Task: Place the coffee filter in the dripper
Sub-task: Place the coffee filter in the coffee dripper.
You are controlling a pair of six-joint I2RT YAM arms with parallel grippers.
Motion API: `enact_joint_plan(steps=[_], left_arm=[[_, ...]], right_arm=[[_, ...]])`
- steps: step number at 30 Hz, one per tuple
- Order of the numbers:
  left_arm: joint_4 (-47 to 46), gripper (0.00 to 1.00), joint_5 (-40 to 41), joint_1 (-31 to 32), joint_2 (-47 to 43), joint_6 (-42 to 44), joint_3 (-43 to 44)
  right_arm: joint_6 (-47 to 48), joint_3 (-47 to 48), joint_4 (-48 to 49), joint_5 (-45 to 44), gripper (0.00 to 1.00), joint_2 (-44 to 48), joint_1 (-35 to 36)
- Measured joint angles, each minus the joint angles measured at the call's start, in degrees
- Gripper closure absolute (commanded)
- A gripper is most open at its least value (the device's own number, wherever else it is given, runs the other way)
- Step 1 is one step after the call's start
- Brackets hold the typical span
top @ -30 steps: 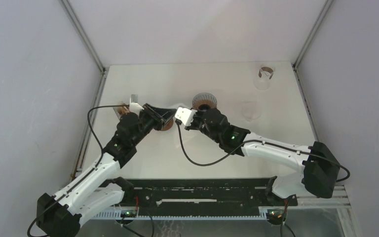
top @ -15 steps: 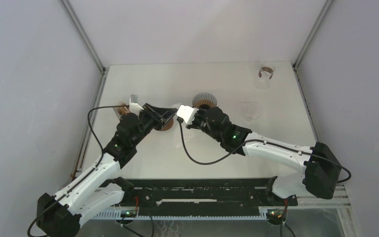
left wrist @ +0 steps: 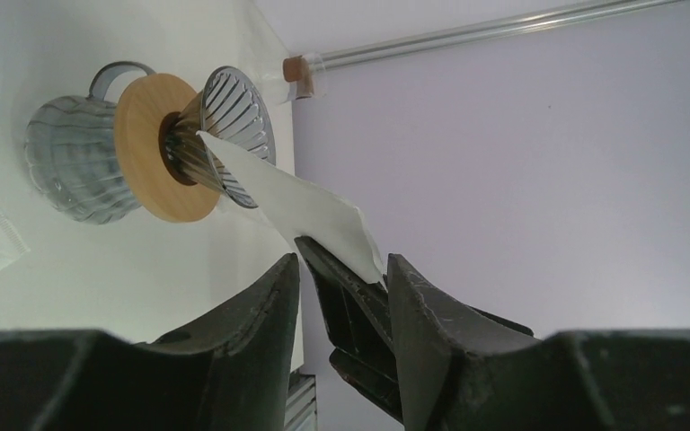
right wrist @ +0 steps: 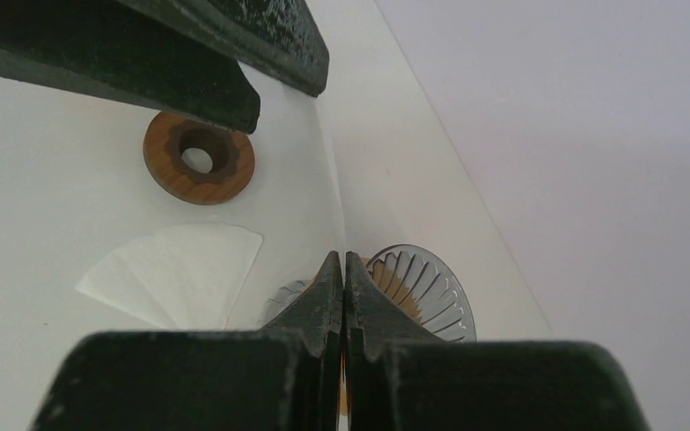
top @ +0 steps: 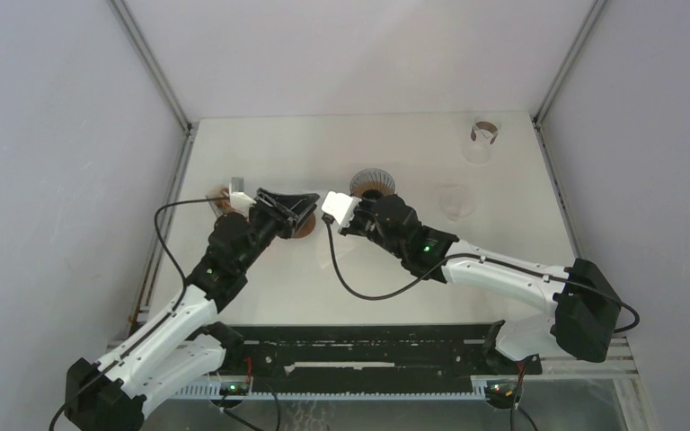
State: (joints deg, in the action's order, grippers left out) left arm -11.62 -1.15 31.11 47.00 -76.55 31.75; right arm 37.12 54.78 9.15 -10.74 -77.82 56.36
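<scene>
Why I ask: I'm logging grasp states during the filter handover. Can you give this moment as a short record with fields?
right gripper: jaws shut on the coffee filter
left gripper: jaws open, beside the right gripper
coffee filter: held in the air, pointing toward the dripper
dripper: ribbed glass cone with a wooden collar, no filter seated in it
loose filter paper: flat on the table
wooden ring: on the table, beside the loose filter paper
task state: filter not yet placed
</scene>
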Motion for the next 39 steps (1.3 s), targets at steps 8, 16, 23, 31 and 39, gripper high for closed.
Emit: enact_joint_plan(steps=[8, 16, 23, 31, 39], left_arm=[[-0.33, 0.60, 2.49, 0.02, -2.45, -0.22, -0.74], [-0.31, 0.58, 2.45, 0.02, -1.95, -0.24, -0.74], [-0.28, 0.57, 2.25, 0.02, -1.05, -0.17, -0.72], [-0.26, 0.69, 1.75, 0.02, -0.02, -0.11, -0.72], [-0.26, 0.69, 0.83, 0.02, 0.37, -0.11, -0.72]], right_arm=[[-0.02, 0.00, -0.15, 0.79, 1.00, 0.00, 0.00], [0.00, 0.00, -0.15, 0.79, 1.00, 0.00, 0.13], [0.11, 0.00, -0.17, 0.52, 1.00, 0.00, 0.55], [0.13, 0.00, -0.17, 0.11, 1.00, 0.00, 0.68], [0.31, 0.00, -0.15, -0.15, 1.00, 0.00, 1.03]])
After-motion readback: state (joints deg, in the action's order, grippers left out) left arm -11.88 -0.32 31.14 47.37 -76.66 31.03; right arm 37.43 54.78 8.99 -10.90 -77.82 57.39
